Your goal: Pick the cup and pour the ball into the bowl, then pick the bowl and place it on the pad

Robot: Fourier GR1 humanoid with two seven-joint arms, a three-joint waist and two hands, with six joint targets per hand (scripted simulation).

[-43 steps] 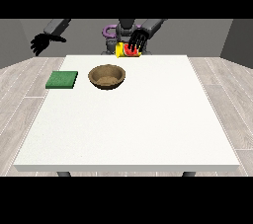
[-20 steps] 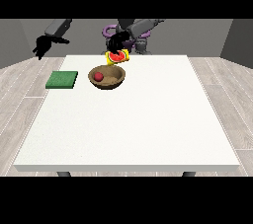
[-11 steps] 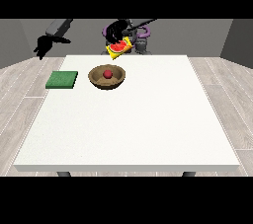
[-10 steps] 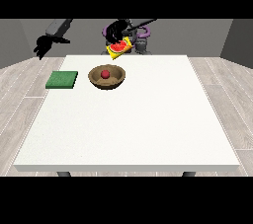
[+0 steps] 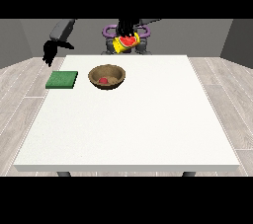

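A brown wooden bowl (image 5: 106, 76) stands on the white table (image 5: 133, 119) at the back left, with a red ball (image 5: 103, 80) inside it. To its left lies a flat green pad (image 5: 62, 79). The yellow cup (image 5: 125, 42) with a red watermelon slice printed on it is held tipped on its side above the table's far edge, the print towards the camera. The hand at the view's right (image 5: 125, 28) is curled round it from above. The hand at the view's left (image 5: 50, 52) hangs in the air above and behind the pad, its fingers pointing down.
The robot's torso with a purple ring (image 5: 107, 31) sits behind the table's far edge. Grey wood floor surrounds the table.
The cup was lifted from the far edge and tipped over the bowl; the ball fell in. The cup has since drawn back to the right and higher. The other hand sank lower.
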